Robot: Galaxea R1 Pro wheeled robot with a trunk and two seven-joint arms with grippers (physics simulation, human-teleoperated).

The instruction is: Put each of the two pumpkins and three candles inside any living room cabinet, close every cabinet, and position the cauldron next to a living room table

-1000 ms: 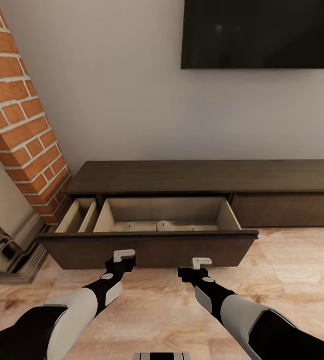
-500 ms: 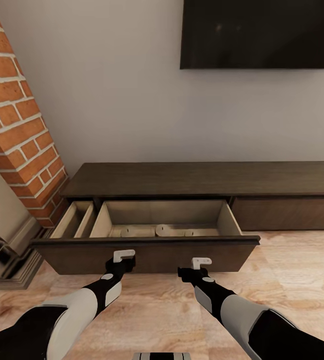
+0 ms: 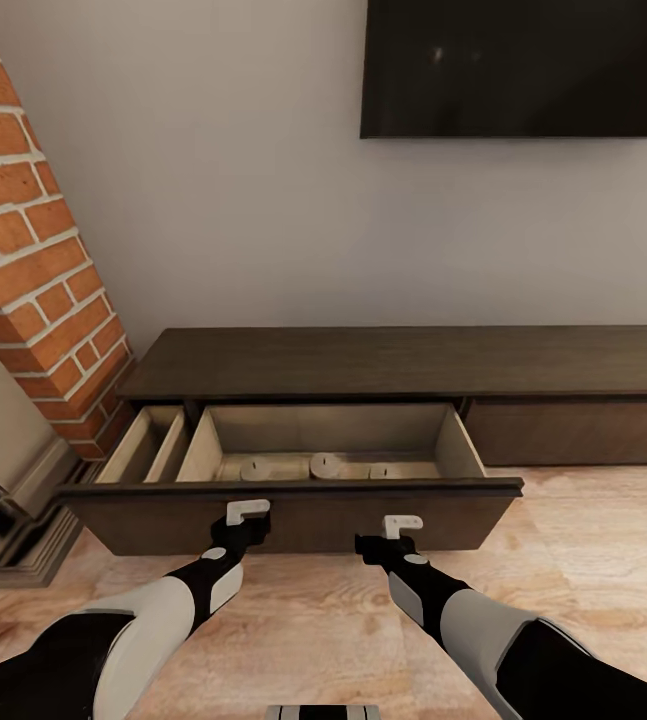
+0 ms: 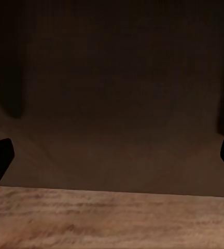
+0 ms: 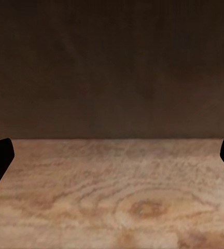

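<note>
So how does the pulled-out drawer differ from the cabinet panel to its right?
The drawer stands pulled out toward both grippers, showing its pale interior; the right panel sits flush and shut under the cabinet top. The drawer holds three candles lying in its wide compartment, while the right panel hides whatever lies behind it. Both share the same dark-brown, handle-less front.

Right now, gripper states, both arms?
Left gripper: open, holding nothing, facing the cabinet drawer front.
Right gripper: open, holding nothing, also before the drawer front.
</note>
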